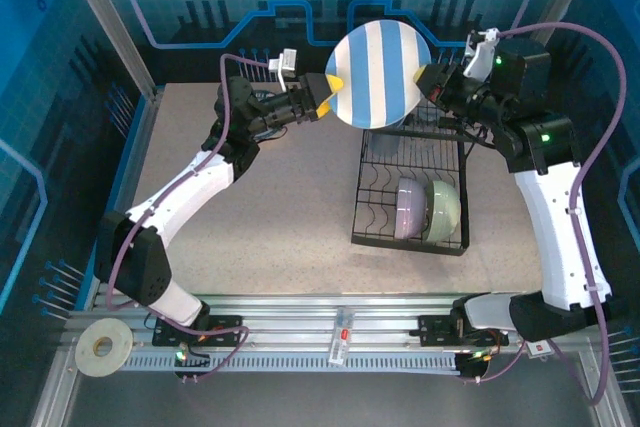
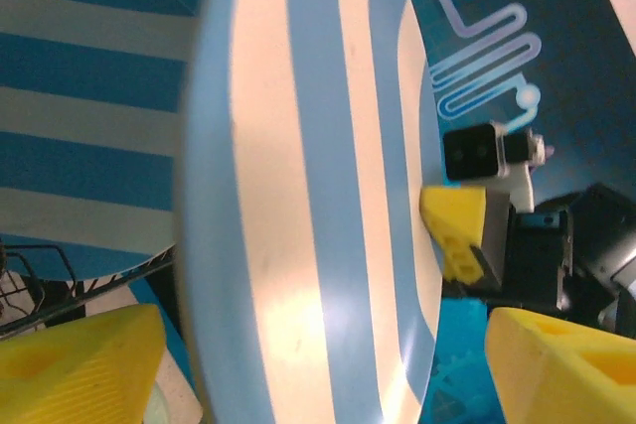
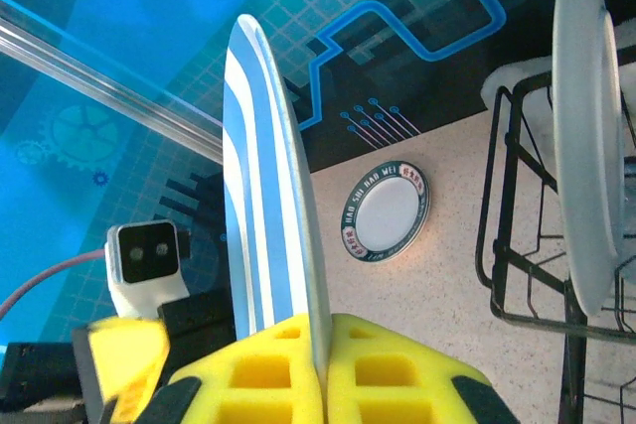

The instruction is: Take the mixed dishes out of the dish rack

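Blue-and-white stripes face the overhead camera: a round plate [image 1: 378,72] is held on edge in the air above the far end of the dish rack [image 1: 357,237], between the two arms. We see the right arm rise from its base at the near right, run along the rack's right side, then fold leftward at the elbow, so that the right gripper [image 1: 432,79] meets the plate's right rim. In its wrist view the yellow pads [image 3: 268,369] are pressed together on that rim, pinching the plate.

We see the left arm stretch from the near left across the table [image 1: 270,197], its wrist turned to the right, bringing the left gripper [image 1: 333,87] to the plate's left rim. Its jaws stand spread, with the rim between the yellow fingers [image 2: 84,359] and a gap visible on either side.

A second plate [image 3: 586,146] stands upright in the rack's slots. A lavender bowl [image 1: 408,209] and a pale green bowl [image 1: 445,209] sit side by side at the rack's near end.
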Tool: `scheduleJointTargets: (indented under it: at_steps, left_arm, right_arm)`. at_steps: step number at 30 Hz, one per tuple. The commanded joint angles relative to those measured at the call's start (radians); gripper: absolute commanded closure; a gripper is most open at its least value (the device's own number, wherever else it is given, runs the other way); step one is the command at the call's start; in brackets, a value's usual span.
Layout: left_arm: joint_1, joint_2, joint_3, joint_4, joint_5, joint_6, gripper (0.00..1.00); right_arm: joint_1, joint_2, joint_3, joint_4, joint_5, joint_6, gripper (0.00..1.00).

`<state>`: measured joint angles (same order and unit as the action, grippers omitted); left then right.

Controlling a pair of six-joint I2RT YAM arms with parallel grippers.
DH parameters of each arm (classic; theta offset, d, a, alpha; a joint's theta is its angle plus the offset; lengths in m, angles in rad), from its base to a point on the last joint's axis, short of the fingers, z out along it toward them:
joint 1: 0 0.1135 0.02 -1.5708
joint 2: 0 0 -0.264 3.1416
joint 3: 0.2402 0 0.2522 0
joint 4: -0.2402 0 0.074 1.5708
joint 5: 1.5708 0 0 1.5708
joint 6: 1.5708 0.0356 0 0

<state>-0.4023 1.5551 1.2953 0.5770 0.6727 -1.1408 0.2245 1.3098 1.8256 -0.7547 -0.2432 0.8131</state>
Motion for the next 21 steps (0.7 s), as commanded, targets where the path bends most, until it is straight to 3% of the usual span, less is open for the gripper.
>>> scheduleJointTargets:
  at_steps: [1,12,21]
  left_arm:
    - [0.014,0.024,0.032,0.06,-0.005,-0.037,0.21]
    - [0.031,0.046,0.034,0.114,0.028,-0.105,0.57]
    - [0.034,0.053,0.032,0.164,0.041,-0.139,0.64]
  right_arm:
    - [0.012,-0.048,-0.012,0.081,-0.003,0.024,1.0]
    - [0.013,-0.037,-0.043,0.119,-0.001,0.04,1.0]
    - [0.014,0.007,-0.02,0.141,-0.023,0.048,1.0]
